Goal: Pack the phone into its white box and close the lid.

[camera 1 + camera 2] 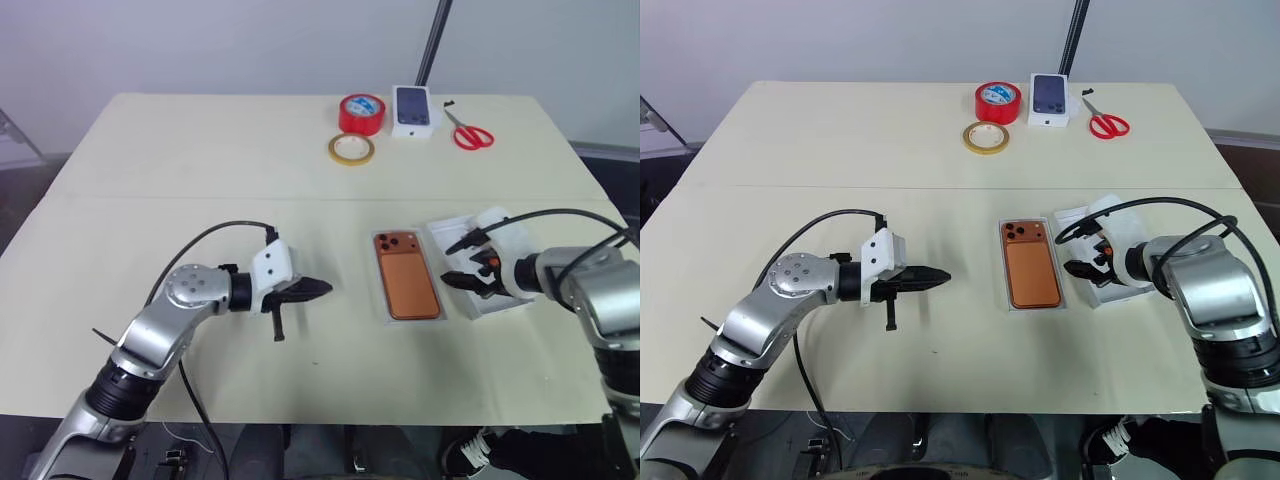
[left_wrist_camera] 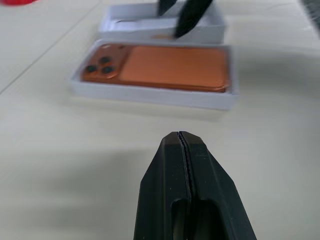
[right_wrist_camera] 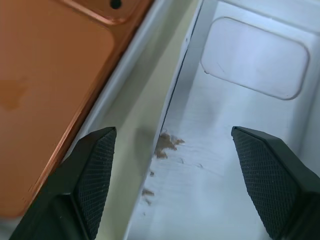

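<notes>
The orange phone (image 1: 407, 283) lies camera side up inside the white box (image 2: 150, 94), whose rim shows all round it. Beside it, on the side toward my right arm, the lid (image 1: 492, 306) lies open side up on the table, white inside with a few brown marks (image 3: 165, 142). My right gripper (image 1: 447, 263) is at the lid's near wall with its jaws still open but closing, and the wall between them. My left gripper (image 1: 326, 288) is shut and empty, pointing at the box from some way to its left.
At the table's far edge stand a red tape roll (image 1: 362, 112), a yellow tape ring (image 1: 352, 150), a small white carton printed with a phone (image 1: 413, 110) and red scissors (image 1: 472, 134). A black pole (image 1: 435, 45) rises behind them.
</notes>
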`<state>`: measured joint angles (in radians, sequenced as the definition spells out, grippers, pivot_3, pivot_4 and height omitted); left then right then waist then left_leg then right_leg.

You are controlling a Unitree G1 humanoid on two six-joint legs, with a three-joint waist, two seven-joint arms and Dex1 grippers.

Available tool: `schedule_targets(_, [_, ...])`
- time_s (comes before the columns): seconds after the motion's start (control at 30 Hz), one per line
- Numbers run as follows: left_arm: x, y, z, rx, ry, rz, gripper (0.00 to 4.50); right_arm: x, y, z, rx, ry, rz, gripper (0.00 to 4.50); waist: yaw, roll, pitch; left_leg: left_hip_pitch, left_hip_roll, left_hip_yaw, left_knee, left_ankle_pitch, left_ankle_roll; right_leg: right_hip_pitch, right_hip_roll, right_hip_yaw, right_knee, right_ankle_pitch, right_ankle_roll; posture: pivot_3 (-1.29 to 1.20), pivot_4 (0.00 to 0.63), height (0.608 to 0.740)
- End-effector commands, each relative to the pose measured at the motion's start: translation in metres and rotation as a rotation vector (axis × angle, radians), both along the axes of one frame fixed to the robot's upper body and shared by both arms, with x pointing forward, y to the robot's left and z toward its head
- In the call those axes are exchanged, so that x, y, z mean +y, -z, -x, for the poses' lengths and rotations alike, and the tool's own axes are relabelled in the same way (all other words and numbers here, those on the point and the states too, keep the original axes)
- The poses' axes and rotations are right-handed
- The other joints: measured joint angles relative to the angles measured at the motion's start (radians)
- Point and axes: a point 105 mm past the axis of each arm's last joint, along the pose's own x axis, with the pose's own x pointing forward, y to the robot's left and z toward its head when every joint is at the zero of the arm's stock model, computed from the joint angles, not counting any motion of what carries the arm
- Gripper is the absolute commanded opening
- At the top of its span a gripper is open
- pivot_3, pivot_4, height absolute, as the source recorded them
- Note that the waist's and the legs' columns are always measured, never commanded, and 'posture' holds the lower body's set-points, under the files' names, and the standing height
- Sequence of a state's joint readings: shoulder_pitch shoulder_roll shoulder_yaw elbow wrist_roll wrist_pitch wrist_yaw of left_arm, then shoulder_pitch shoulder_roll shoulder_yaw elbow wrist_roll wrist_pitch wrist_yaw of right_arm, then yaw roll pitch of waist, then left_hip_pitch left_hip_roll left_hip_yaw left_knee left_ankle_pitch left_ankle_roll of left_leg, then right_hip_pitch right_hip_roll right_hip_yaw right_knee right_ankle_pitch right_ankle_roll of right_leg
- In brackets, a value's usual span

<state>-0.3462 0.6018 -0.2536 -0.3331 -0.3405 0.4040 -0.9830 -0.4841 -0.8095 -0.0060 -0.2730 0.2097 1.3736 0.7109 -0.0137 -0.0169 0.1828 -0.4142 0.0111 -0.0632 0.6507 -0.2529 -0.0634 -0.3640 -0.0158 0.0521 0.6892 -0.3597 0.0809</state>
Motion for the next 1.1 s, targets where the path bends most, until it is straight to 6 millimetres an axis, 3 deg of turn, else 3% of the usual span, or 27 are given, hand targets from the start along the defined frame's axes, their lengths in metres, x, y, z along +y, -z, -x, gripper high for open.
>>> schedule_targets(0.03, [0.000, -0.012, 0.006, -0.057, 0.029, 0.021, 0.00, -0.003, -0.003, -0.005, -0.004, 0.048, 0.012, 3.06, 0.002, 0.000, 0.000, 0.000, 0.000, 0.000, 0.000, 0.000, 0.000, 0.000, 0.000, 0.000, 0.000, 0.000, 0.000, 0.00, 0.150, 0.740])
schedule_targets(0.23, [0.002, -0.009, 0.005, -0.058, 0.011, 0.026, 0.00, 0.001, -0.005, -0.005, 0.002, 0.083, -0.009, 0.02, 0.000, 0.000, 0.000, 0.000, 0.000, 0.000, 0.000, 0.000, 0.000, 0.000, 0.000, 0.000, 0.000, 0.000, 0.000, 0.00, 0.150, 0.740])
schedule_targets(0.37, [0.006, -0.009, 0.002, -0.055, -0.017, 0.039, 0.00, 0.000, -0.018, -0.004, -0.017, 0.119, -0.054, 0.02, 0.001, 0.000, 0.000, 0.000, 0.000, 0.000, 0.000, 0.000, 0.000, 0.000, 0.000, 0.000, 0.000, 0.000, 0.000, 0.00, 0.150, 0.740])
schedule_targets(0.5, [0.018, -0.011, -0.011, -0.054, -0.119, 0.076, 0.00, 0.007, -0.059, -0.007, -0.114, 0.116, -0.252, 0.02, -0.001, 0.002, 0.001, 0.000, 0.000, 0.000, 0.000, 0.000, 0.000, -0.001, 0.001, 0.000, 0.001, 0.000, 0.000, 0.00, 0.150, 0.740])
schedule_targets(0.67, [0.035, -0.017, -0.032, -0.048, -0.264, 0.140, 0.00, 0.045, -0.095, -0.007, -0.148, -0.083, -0.604, 0.02, -0.002, 0.002, 0.001, 0.000, 0.001, 0.001, -0.001, 0.000, 0.000, -0.001, 0.001, 0.000, 0.001, 0.000, 0.000, 0.00, 0.150, 0.740])
schedule_targets(0.83, [0.042, -0.017, -0.048, -0.054, -0.316, 0.147, 0.00, 0.109, -0.099, 0.010, 0.003, -0.301, -0.864, 0.02, -0.005, 0.002, 0.001, 0.000, 0.002, 0.002, -0.001, 0.000, 0.000, -0.001, 0.002, 0.000, 0.001, 0.000, 0.000, 0.00, 0.150, 0.740])
schedule_targets(1.0, [0.040, -0.019, -0.053, -0.069, -0.305, 0.144, 0.00, 0.155, -0.084, 0.019, 0.100, -0.193, -1.058, 0.02, -0.009, 0.002, 0.001, -0.003, 0.003, 0.002, 0.002, -0.001, 0.002, -0.002, 0.002, 0.000, 0.000, 0.000, 0.000, 0.00, 0.150, 0.740])
schedule_targets(1.1, [0.034, -0.019, -0.053, -0.072, -0.289, 0.146, 0.00, 0.165, -0.067, 0.021, 0.124, -0.058, -1.109, 0.02, -0.007, 0.002, 0.001, -0.004, 0.003, 0.002, 0.002, -0.001, 0.002, -0.005, 0.002, 0.000, 0.003, 0.000, 0.000, 0.00, 0.150, 0.740])
